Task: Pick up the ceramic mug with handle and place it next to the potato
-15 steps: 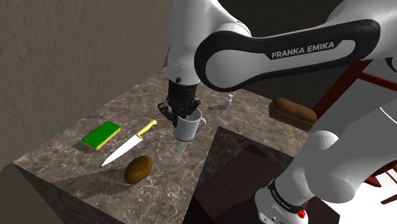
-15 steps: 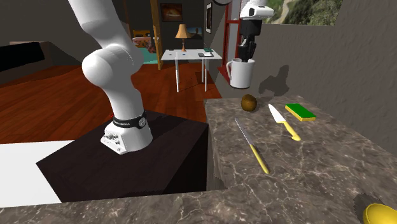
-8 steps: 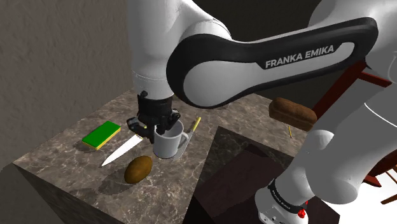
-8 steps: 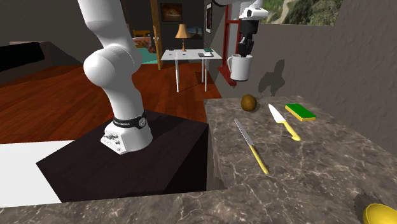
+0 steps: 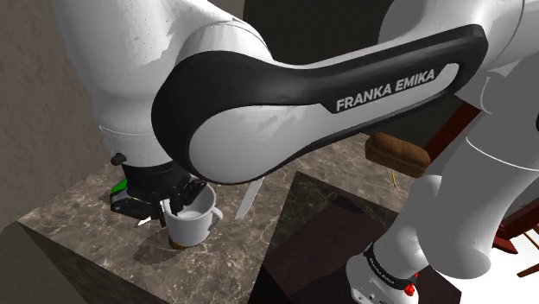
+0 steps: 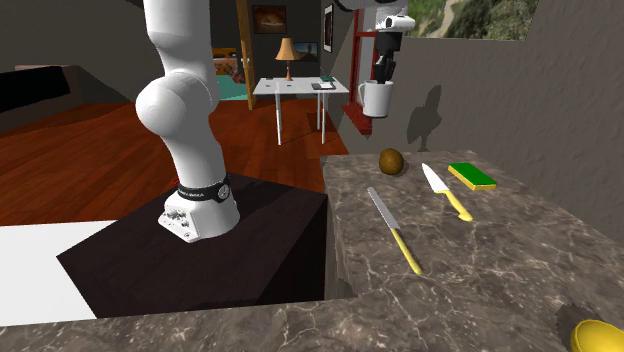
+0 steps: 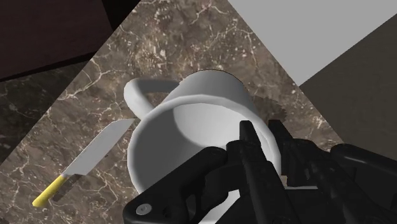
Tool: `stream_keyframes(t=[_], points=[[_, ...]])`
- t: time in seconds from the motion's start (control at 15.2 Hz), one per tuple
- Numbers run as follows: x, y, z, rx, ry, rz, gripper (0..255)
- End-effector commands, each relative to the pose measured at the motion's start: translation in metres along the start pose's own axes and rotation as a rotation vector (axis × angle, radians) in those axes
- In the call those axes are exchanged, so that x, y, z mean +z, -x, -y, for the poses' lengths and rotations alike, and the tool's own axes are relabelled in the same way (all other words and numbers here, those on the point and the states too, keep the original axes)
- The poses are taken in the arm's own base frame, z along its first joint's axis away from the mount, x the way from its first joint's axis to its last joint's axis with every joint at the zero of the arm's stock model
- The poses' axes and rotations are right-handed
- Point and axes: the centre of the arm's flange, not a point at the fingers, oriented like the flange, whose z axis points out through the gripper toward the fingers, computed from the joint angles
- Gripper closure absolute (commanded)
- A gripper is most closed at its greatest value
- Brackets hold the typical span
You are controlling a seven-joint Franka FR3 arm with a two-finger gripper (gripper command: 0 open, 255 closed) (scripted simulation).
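Note:
My gripper (image 7: 263, 139) is shut on the rim of a white mug (image 7: 191, 118), one finger inside and one outside, with the handle (image 7: 139, 95) on the far side from the fingers. In the second exterior view the mug (image 6: 375, 99) hangs under the gripper (image 6: 383, 72), well above the brown potato (image 6: 391, 160) on the marble counter (image 6: 500, 260). In the shoulder view the mug (image 5: 192, 221) and gripper (image 5: 162, 204) sit near the counter's front corner, covering most of the potato (image 5: 176, 245).
On the counter lie a yellow-handled chef knife (image 6: 446, 191), a slimmer yellow-handled knife (image 6: 396, 229) and a green sponge (image 6: 471, 176). A brown loaf (image 5: 396, 153) lies at the back. The dark stand (image 6: 200, 260) adjoins the counter. A yellow object (image 6: 598, 336) sits at the near corner.
The arm has carried the mug toward the shoulder view's lower left, from above the knives to over the potato. The grip has stayed shut on the rim.

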Motion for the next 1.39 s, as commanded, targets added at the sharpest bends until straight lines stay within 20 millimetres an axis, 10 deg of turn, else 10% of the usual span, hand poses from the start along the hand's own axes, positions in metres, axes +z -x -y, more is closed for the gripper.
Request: stream_keyframes(t=[0.0, 1.32], points=[[0.008, 0.002, 0.006, 0.002, 0.000, 0.000, 255], [0.113, 0.003, 0.014, 0.002, 0.000, 0.000, 255]])
